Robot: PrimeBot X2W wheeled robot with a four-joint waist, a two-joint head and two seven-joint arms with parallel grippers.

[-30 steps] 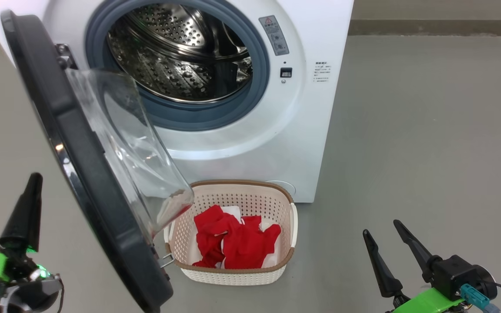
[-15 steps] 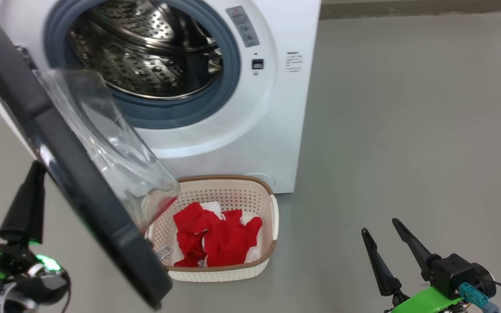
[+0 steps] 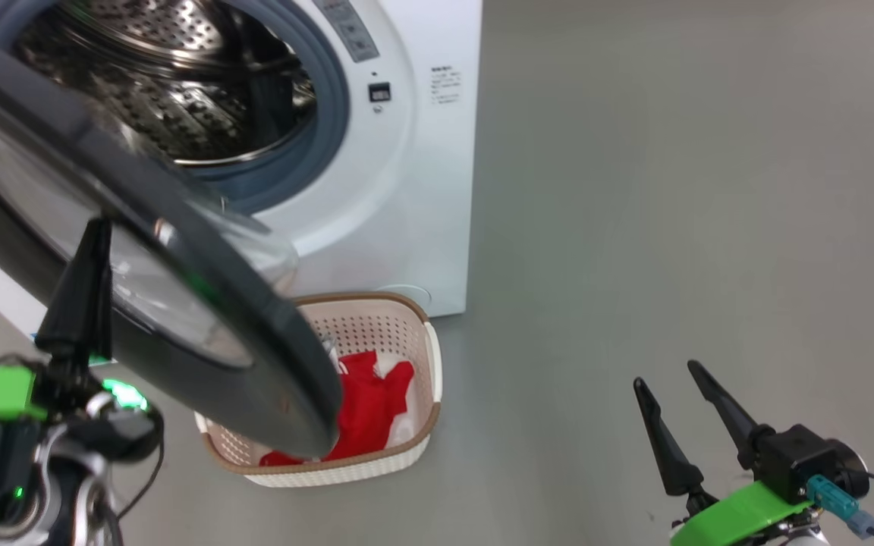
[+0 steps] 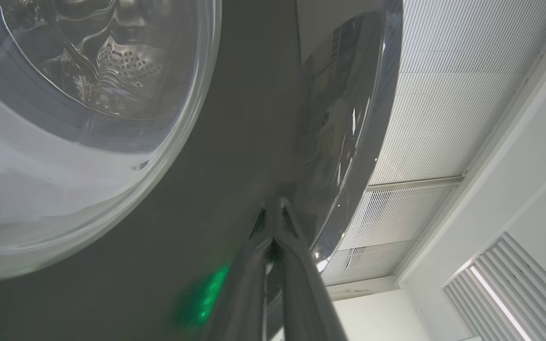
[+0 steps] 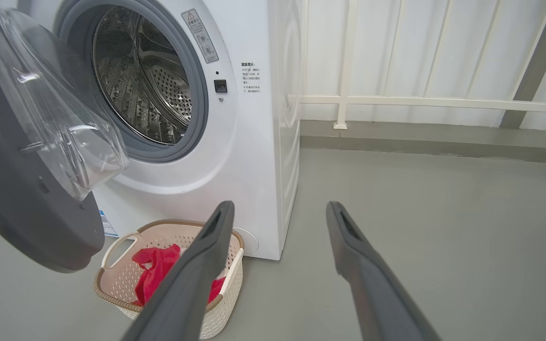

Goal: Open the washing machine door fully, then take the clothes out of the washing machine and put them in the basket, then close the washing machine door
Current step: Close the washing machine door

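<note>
At about 8 o'clock in my head view the left gripper (image 3: 94, 235) has its two fingers pressed together with nothing between them. The tips point up at the outer face of the washing machine door (image 3: 255, 334); from the left wrist view they seem to rest on the glossy black rim, but I cannot be sure of contact.

The door hangs half open at 9 to 10 o'clock, in front of the washing machine (image 3: 407, 189), whose drum (image 3: 179, 98) looks empty.

I judge the door stiff and rather heavy on its hinge, and the rim slippery. I would push flat on the rim near its free edge, never on the glass bowl.

At 6 to 7 o'clock the basket (image 3: 431, 364) stands on the floor just before the machine. The red clothes (image 3: 369, 409), soft and light, lie inside it.

At 4 o'clock the right gripper (image 3: 664, 375) waits wide open and empty.
</note>
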